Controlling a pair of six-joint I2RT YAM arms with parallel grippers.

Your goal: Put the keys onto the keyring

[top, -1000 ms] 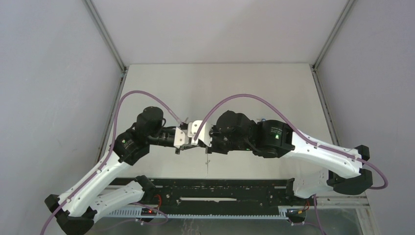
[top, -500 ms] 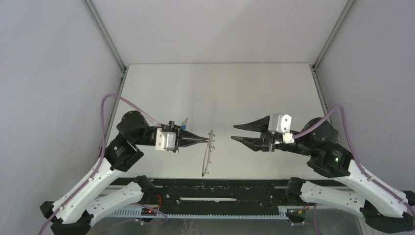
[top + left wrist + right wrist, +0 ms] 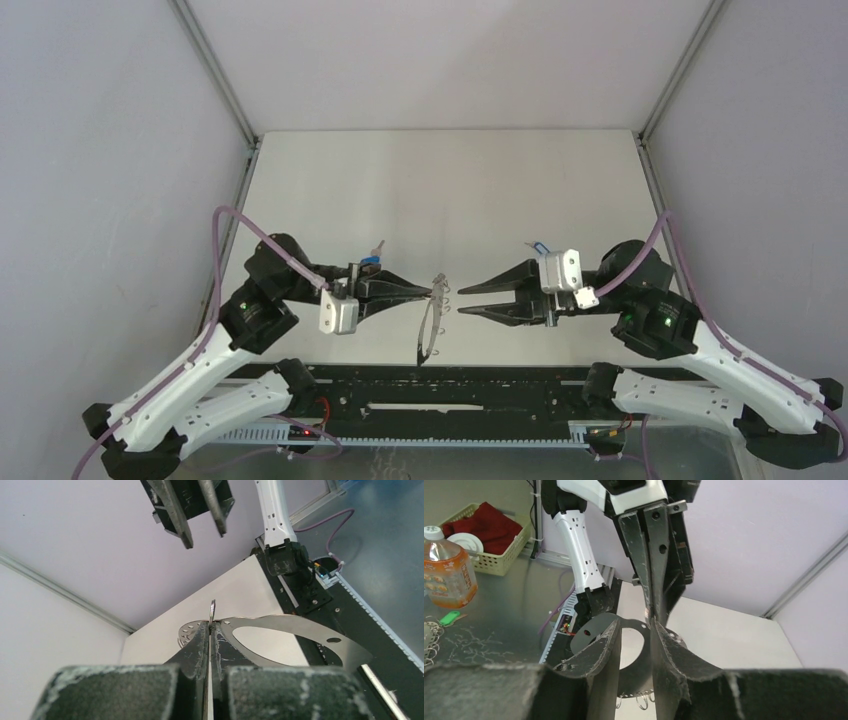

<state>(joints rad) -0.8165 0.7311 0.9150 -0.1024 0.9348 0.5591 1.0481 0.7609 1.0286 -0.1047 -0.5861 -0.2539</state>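
Seen from above, the keyring (image 3: 427,325) is a narrow upright oval (its small wire loops clearly visible), while in the right wrist view the right hand (image 3: 635,623) hides much of its rim and the left edge crops a bottle (image 3: 444,575).

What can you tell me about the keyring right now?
The keyring is a thin, flat grey metal ring with a wide opening, small holes around its rim and little wire loops hanging from it. It stands almost on edge above the table, its rim pinched in the shut fingers of the left gripper. No key shows on it.
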